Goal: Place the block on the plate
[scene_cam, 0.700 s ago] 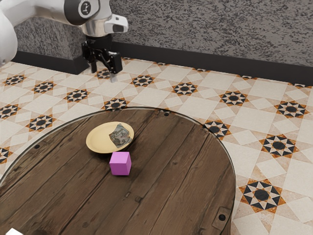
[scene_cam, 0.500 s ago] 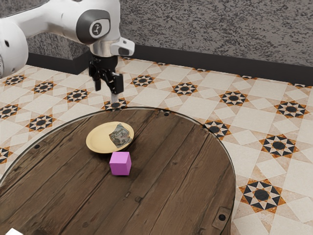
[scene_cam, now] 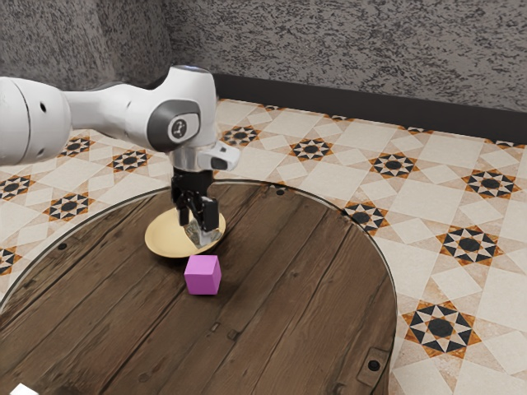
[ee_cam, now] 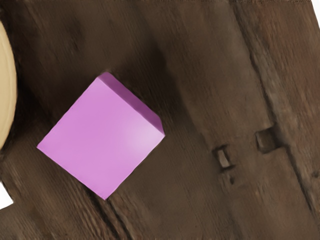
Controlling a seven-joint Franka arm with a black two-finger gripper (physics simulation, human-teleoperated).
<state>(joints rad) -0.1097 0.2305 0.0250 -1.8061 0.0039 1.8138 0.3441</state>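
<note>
On rnd tbl [scene_cam: 284, 304], pink blk [scene_cam: 202, 276] nr plate [scene_cam: 167, 238], open gripper [scene_cam: 198, 228] above.

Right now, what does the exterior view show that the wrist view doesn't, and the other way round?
Exterior view: the white arm, the open black gripper, part of a patterned grey thing on the plate, the star-tiled floor and the mottled grey wall.

Wrist view: a close, steep look down onto the top face of the pink block, and a white patch beyond the plate's edge that I can't identify.

Both: the block on the dark plank table, beside the plate.
</note>
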